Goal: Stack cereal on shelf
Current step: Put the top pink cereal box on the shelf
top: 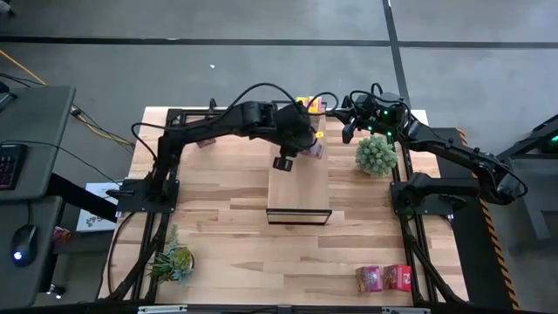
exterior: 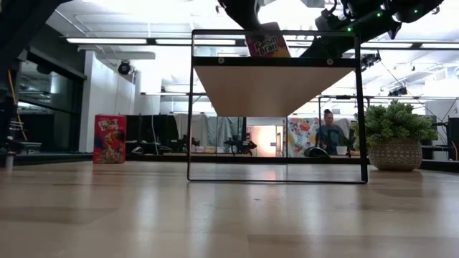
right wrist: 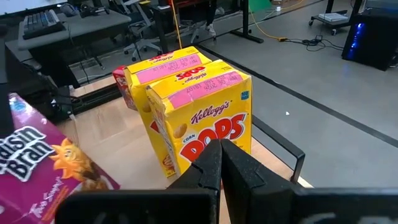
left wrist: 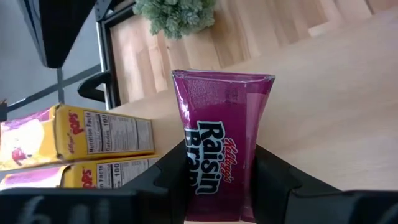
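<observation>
Purple cereal box (left wrist: 221, 155) is clamped in the left gripper (left wrist: 217, 177); lower it upright beside the yellow boxes (left wrist: 74, 134), slowly. The right gripper (right wrist: 221, 163), fingers closed and empty, waits near them.

"Kellogg's Raisin Bran" reads in white on the magenta-purple box (left wrist: 221, 155), and the low view shows "Raisin Bran" on that same box (exterior: 267, 41) above the shelf (exterior: 276, 86). The nearer yellow box (right wrist: 205, 124) carries "Kellogg's Corn Pops" in red, while the second yellow box (right wrist: 163, 68) behind it shows a pink top strip and "Pops" in red. In the left wrist view, the yellow boxes (left wrist: 74, 134) show "Pops" and a "Nutrition Facts" panel on the side.
</observation>
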### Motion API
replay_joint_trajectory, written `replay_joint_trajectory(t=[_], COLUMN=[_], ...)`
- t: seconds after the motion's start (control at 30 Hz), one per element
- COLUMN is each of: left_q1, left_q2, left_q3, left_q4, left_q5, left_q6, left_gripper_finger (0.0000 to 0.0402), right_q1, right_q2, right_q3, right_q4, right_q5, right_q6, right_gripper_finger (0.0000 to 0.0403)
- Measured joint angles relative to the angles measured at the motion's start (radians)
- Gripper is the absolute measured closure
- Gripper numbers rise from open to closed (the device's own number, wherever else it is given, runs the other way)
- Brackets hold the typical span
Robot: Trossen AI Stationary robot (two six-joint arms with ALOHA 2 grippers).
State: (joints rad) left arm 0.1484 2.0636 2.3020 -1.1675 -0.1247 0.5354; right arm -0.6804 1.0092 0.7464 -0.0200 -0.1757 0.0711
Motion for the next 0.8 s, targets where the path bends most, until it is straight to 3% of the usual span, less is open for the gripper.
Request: replay_joint_trajectory(t=[0.2, 0.6, 0.8], left_q1=[0.004, 0.018, 0.035], left_q2=[0.002, 0.002, 0.0], left_q3=[0.0, 0.0, 0.0], left_q4=[0.013, 0.056, 0.073], left_q5=[-0.001, -0.015, -0.038], left_q6=[0.001, 0.001, 0.024], left_gripper_finger=[0.0258, 0.0171, 0.0154], right_q1=[0.0, 0.0, 0.0], right_q2=[0.0, 0.0, 0.0], right_q3=[0.0, 0.0, 0.0], right_q4=[-0.007, -0.015, -0.022], right_q5=[0.0, 0.0, 0.0], right_q6=[0.0, 0.0, -0.001], right_gripper_finger=[0.0402, 0.0402, 0.0402])
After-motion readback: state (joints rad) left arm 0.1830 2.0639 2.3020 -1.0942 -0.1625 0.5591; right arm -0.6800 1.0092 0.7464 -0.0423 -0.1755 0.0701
